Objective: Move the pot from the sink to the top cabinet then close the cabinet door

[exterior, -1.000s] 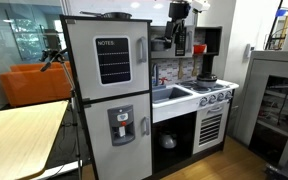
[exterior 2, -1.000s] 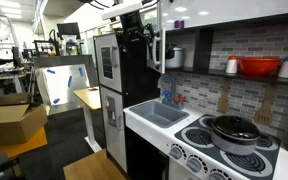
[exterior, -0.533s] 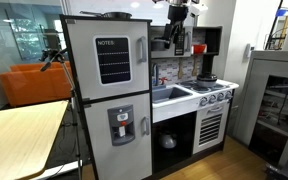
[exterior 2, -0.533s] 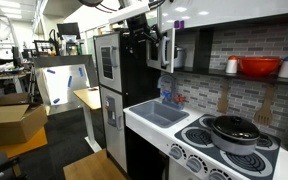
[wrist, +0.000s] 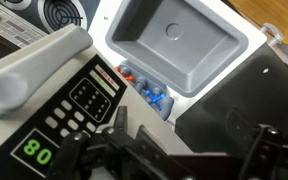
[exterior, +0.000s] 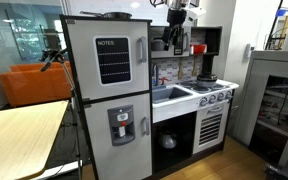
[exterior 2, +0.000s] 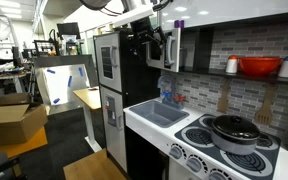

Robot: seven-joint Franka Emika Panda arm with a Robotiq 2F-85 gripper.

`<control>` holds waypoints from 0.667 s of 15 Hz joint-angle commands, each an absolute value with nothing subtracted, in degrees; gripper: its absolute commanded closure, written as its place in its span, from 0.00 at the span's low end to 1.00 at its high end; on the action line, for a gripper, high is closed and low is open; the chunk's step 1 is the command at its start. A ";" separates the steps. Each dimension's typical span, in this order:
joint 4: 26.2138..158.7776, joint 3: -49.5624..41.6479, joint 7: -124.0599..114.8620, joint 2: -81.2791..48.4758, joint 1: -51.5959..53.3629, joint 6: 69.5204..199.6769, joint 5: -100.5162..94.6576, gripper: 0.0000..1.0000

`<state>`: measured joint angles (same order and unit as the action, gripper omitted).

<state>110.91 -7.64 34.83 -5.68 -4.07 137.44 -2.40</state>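
Note:
The toy kitchen's top cabinet door (exterior 2: 171, 48), white with a long handle and a keypad, stands partly swung in; it fills the left of the wrist view (wrist: 54, 95). My gripper (exterior 2: 149, 40) is high up against the door's outer side, also seen in an exterior view (exterior: 177, 14). In the wrist view its dark fingers (wrist: 179, 155) are spread apart with nothing between them. The grey sink (wrist: 179, 40) is empty, as in both exterior views (exterior 2: 159, 113) (exterior: 170, 95). A pot inside the cabinet can be seen in an exterior view.
A dark lidded pot (exterior 2: 234, 130) sits on the stove at the right. A red bowl (exterior 2: 259, 67) stands on the shelf above it. The blue tap (wrist: 144, 92) is behind the sink. A tall toy fridge (exterior: 109, 90) stands beside the sink.
The cabinet door has swung further toward shut, and my gripper has moved with it toward the cabinet. The silvery pot seen inside earlier can still be seen in an exterior view.

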 commanded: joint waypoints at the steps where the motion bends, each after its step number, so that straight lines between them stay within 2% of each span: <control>1: 108.53 -6.64 35.43 -7.90 -5.94 139.28 -1.89 0.00; 10: 104.54 -6.22 35.53 -11.31 -7.42 140.98 -1.88 0.00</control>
